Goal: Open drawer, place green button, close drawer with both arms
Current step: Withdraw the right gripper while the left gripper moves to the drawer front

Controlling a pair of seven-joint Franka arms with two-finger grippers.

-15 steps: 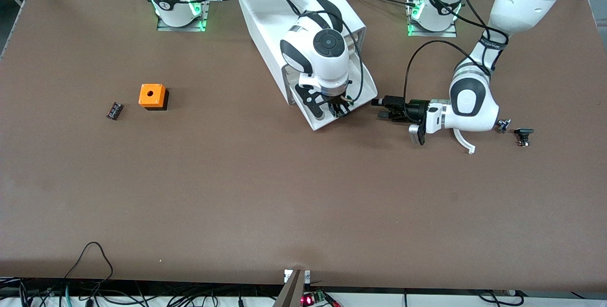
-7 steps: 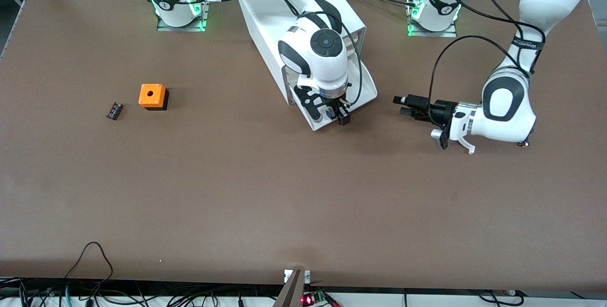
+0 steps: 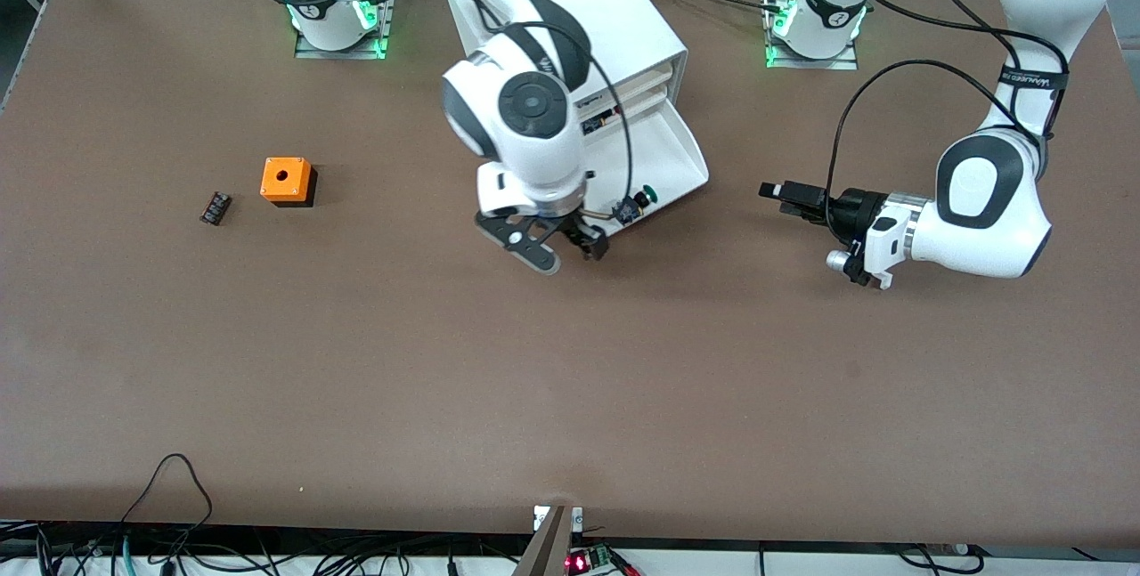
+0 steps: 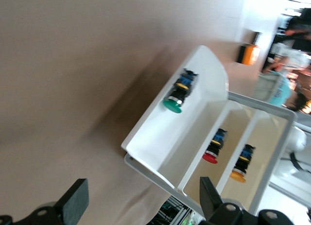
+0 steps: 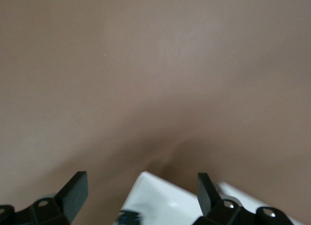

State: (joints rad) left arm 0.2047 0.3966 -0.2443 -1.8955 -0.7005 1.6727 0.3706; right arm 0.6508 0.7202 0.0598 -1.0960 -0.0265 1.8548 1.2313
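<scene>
The button [image 3: 639, 200] lies on its side in the pulled-out drawer [image 3: 663, 153], near its front lip. The right gripper [image 3: 557, 248], empty and open, hangs just past that lip; the open, empty left gripper [image 3: 784, 199] waits beside the drawer, toward the left arm's end.

Both arms [image 3: 989, 220] have glossy white shells with dark grey joint rings and round black caps. Black cables loop along each, strapped by black bands. Black end effectors [image 3: 793, 199] sit on white wrist housings. Green lights glow at both bases [image 3: 810, 28].
</scene>
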